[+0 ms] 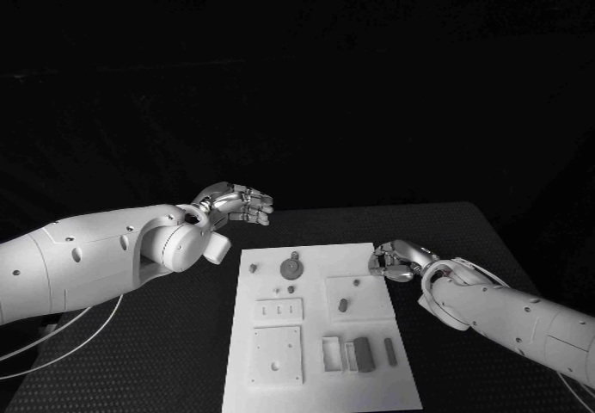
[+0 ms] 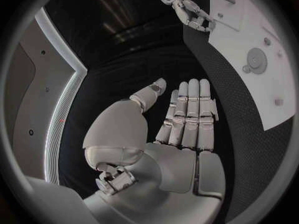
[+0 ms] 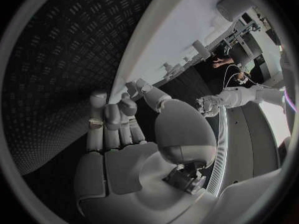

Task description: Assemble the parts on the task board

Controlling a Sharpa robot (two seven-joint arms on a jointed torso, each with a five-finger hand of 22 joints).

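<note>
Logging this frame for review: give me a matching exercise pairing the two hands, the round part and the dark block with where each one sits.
Things:
1. left hand
2. right hand
3. round part
4. dark block

Places:
A. on the task board, far end
B. at the board's right edge
C. on the board, near end, beside a white frame
D. over the table, beyond the board's far left corner

Pairs: 1-D, 2-B, 3-A, 4-C
</note>
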